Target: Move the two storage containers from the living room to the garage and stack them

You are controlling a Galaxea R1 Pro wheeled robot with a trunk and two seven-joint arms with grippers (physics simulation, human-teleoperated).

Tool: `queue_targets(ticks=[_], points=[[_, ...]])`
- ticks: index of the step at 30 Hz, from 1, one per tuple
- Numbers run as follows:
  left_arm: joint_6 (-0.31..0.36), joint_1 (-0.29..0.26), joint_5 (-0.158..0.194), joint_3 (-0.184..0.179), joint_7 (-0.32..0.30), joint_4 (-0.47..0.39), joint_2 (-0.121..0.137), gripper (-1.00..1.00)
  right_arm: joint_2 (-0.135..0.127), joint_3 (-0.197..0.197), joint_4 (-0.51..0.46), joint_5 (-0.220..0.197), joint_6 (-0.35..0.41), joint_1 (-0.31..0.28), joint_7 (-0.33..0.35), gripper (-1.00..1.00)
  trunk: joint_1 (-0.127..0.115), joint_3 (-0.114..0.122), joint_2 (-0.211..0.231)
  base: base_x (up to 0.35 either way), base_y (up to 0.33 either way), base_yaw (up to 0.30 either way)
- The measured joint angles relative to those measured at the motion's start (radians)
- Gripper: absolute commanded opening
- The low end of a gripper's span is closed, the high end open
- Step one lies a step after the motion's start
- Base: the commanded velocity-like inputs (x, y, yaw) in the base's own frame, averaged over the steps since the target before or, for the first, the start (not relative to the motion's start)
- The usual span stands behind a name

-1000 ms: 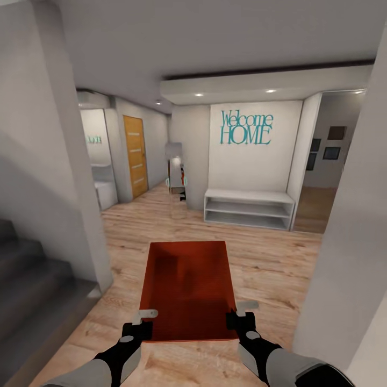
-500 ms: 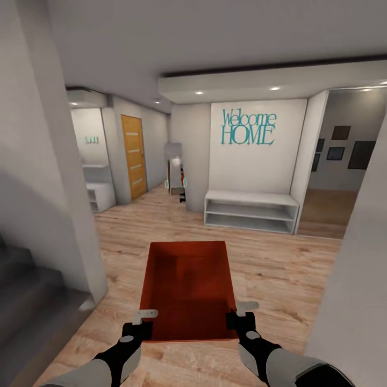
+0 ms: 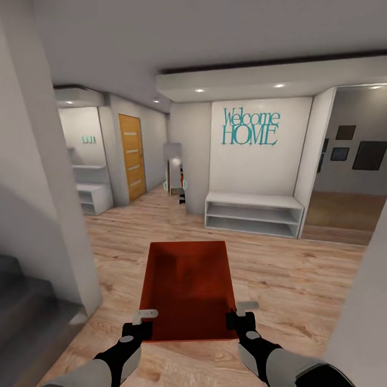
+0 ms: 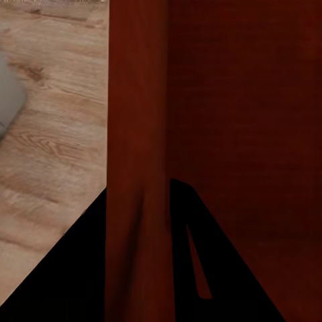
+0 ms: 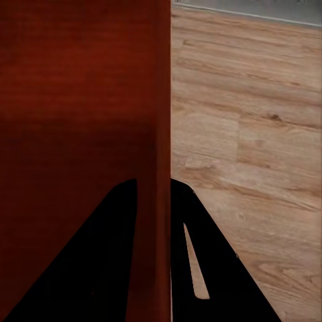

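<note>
We see one orange-red storage container (image 3: 188, 290), an open, lidless, thin-walled box, carried level in front of the robot above the light wood plank floor (image 3: 290, 279). Its hollow faces up and its inside is darker and shadowed toward the near end. Our left gripper (image 3: 144, 317) is clamped over the near left wall and our right gripper (image 3: 236, 313) over the near right wall; in both wrist views a thin red wall stands between the dark fingers.
</note>
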Motion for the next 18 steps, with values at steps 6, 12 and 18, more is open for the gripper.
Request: queue_targets(ticks=[6, 12, 18], points=[[0.000, 0.000, 0.000, 0.000, 0.000, 0.000, 0.000, -1.00, 0.000, -0.001, 0.000, 0.001, 0.000, 0.000, 0.000, -1.00, 0.000, 0.000, 0.000, 0.321, 0.000, 0.000], [0.000, 0.000, -0.001, 0.000, 0.000, 0.000, -0.001, -1.00, -0.001, 0.004, 0.001, -0.006, -0.002, 0.000, 0.002, -1.00, 0.000, 0.000, 0.000, 0.321, 0.000, 0.000], [0.000, 0.000, -0.001, 0.000, 0.000, 0.000, 0.000, -1.00, 0.000, 0.005, 0.001, -0.007, -0.002, 0.000, 0.001, -1.00, 0.000, 0.000, 0.000, 0.321, 0.000, 0.000]])
